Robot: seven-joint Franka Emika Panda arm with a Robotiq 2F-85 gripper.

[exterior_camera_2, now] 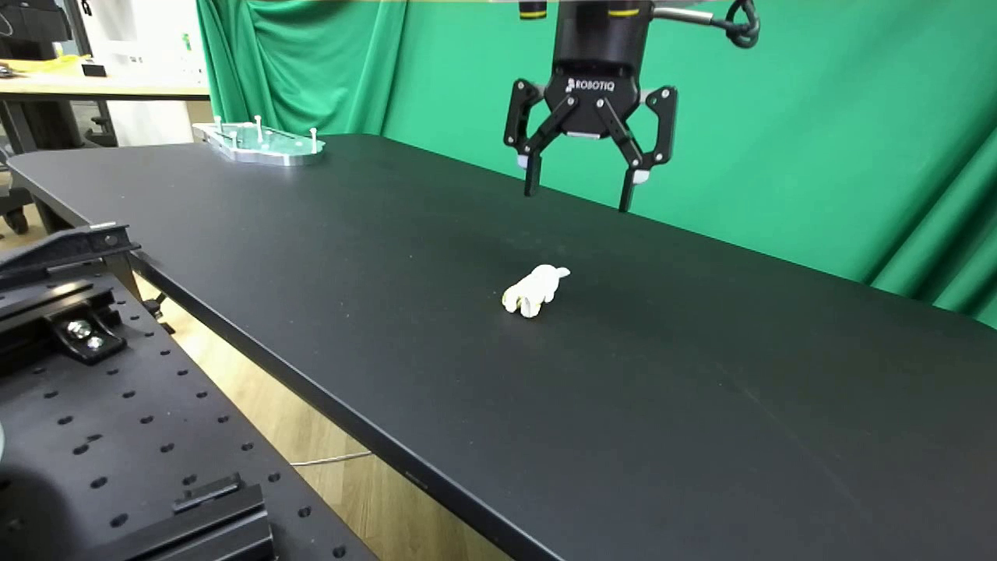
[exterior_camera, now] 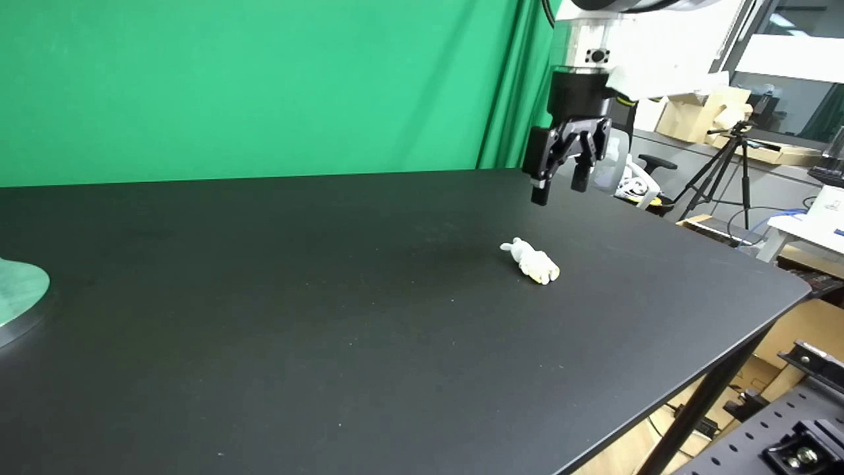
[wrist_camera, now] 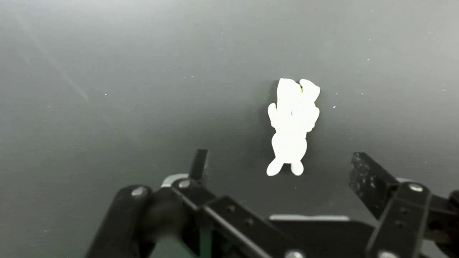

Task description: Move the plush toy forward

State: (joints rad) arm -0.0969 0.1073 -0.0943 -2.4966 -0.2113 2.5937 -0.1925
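The plush toy (exterior_camera: 531,262) is small, white and lumpy, with two ear-like lobes at one end. It lies flat on the black table in both exterior views (exterior_camera_2: 534,291). In the wrist view the plush toy (wrist_camera: 292,125) lies just above the line between the fingertips, its lobes pointing up away from them. My gripper (exterior_camera: 560,189) is open and empty, well above the table and apart from the toy. It also shows open in an exterior view (exterior_camera_2: 578,198) and in the wrist view (wrist_camera: 280,154), its two black fingers wide apart.
The black table (exterior_camera: 297,363) has an open edge on one side. A pale green disc (exterior_camera: 21,290) stands at its far left in an exterior view. A clear plate with pegs (exterior_camera_2: 265,146) sits near a table corner. Green curtains (exterior_camera_2: 327,70) hang behind. A perforated metal plate (exterior_camera_2: 156,436) stands beside the table.
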